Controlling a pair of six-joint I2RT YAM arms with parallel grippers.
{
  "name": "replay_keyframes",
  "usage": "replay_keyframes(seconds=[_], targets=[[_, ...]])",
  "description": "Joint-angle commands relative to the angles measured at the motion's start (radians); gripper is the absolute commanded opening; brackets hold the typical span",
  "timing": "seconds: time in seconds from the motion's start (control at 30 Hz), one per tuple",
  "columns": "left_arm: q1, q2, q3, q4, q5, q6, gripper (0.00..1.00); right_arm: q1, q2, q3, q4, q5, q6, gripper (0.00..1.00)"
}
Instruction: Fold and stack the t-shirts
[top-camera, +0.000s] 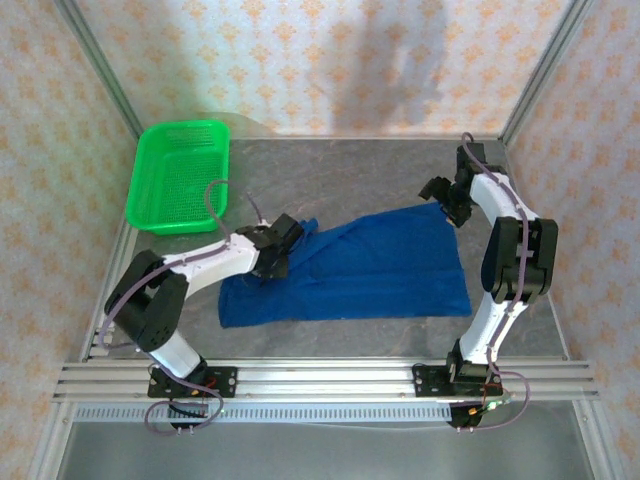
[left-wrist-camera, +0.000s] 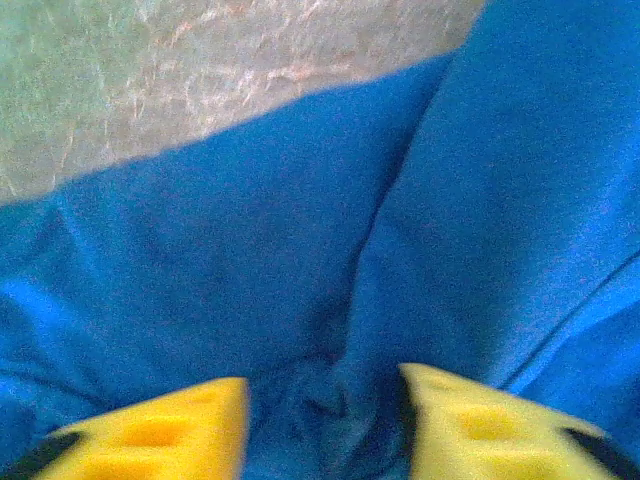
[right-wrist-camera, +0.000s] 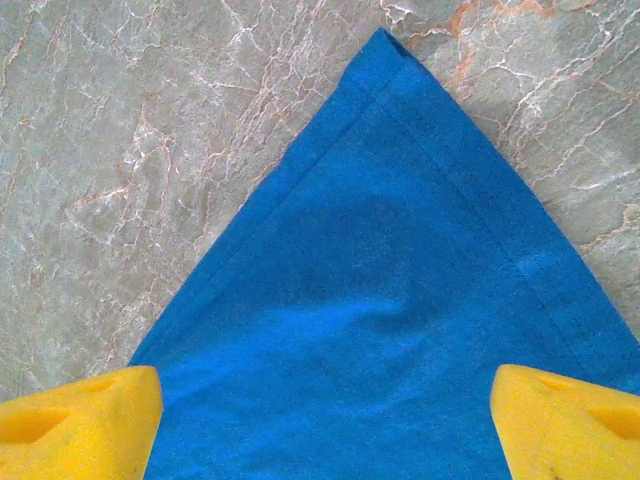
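The royal-blue t-shirt (top-camera: 370, 270) lies partly spread, its left part rumpled, across the middle of the grey table, plain blue side up. My left gripper (top-camera: 285, 243) sits low on its upper left part. In the left wrist view that gripper (left-wrist-camera: 325, 395) is open, with a small raised pleat of the t-shirt (left-wrist-camera: 250, 250) between the yellow fingers (left-wrist-camera: 180, 425), and the cloth is not pinched. My right gripper (top-camera: 450, 203) hovers over the far right corner. In the right wrist view it (right-wrist-camera: 325, 400) is open wide above the pointed, hemmed corner of the t-shirt (right-wrist-camera: 400, 250).
A green plastic basket (top-camera: 180, 175) stands at the back left of the table (top-camera: 330, 170). Bare marbled surface surrounds the shirt. Metal frame posts and patterned walls close in the sides and back.
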Motion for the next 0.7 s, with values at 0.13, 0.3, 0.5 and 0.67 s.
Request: replay_keyframes(seconds=[0.13, 0.3, 0.5, 0.67], targets=[[0.042, -0.194, 0.066, 0.067, 0.038, -0.094, 0.82, 0.004, -0.053, -0.034, 0.016, -0.01, 0.002, 0.86], [0.16, -0.082, 0.179, 0.056, 0.224, -0.054, 0.82, 0.004, -0.068, -0.057, 0.02, -0.021, 0.004, 0.86], [0.253, 0.13, 0.3, 0.059, 0.411, -0.02, 0.75, 0.009, -0.104, -0.096, 0.028, -0.035, 0.001, 0.86], [0.265, 0.268, 0.412, 0.065, 0.508, 0.007, 0.65, 0.018, -0.131, -0.136, 0.03, -0.042, -0.002, 0.86]])
